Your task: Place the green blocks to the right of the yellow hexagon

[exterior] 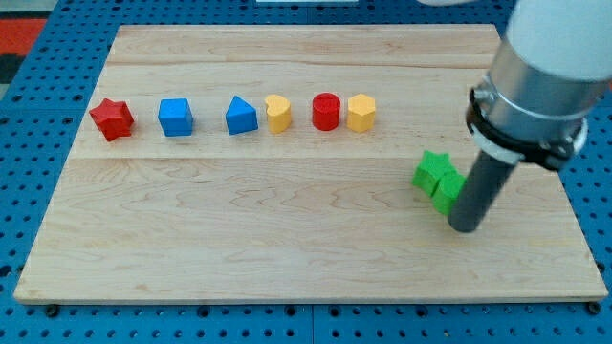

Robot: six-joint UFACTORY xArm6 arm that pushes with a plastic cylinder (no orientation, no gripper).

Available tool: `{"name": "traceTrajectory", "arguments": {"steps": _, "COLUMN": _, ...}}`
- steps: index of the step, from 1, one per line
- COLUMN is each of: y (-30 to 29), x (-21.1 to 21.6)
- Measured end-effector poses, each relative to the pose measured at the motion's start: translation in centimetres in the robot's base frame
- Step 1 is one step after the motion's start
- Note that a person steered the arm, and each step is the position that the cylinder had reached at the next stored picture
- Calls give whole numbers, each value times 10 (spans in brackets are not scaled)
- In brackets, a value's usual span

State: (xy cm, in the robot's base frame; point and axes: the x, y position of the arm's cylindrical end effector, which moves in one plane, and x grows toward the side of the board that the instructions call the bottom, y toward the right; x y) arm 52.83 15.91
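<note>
Two green blocks sit together at the view's right: a green star [432, 170] and a second green block [447, 194] just below it, partly hidden by my rod. My tip [464, 227] rests on the board right beside that lower green block, on its right and slightly below it. The yellow hexagon [360, 112] is up and to the left of the green blocks, at the right end of a row of blocks.
The row along the upper board runs from the view's left: red star [112, 118], blue cube [176, 117], blue triangular block [241, 116], yellow block [277, 113], red cylinder [326, 111]. The wooden board [287, 239] lies on blue pegboard.
</note>
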Motion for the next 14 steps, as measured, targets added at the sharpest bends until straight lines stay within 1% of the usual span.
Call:
{"name": "traceTrajectory", "arguments": {"steps": 1, "y": -1, "x": -29}}
{"name": "traceTrajectory", "arguments": {"steps": 2, "y": -1, "x": -38}}
{"name": "traceTrajectory", "arguments": {"steps": 3, "y": -16, "x": -39}}
{"name": "traceTrajectory", "arguments": {"steps": 4, "y": -50, "x": -42}}
{"name": "traceTrajectory", "arguments": {"steps": 5, "y": -50, "x": -70}}
{"name": "traceTrajectory", "arguments": {"steps": 8, "y": -31, "x": -100}}
{"name": "traceTrajectory", "arguments": {"steps": 12, "y": -4, "x": -123}}
{"name": "traceTrajectory", "arguments": {"steps": 13, "y": -15, "x": -114}}
{"name": "traceTrajectory", "arguments": {"steps": 14, "y": -54, "x": -101}}
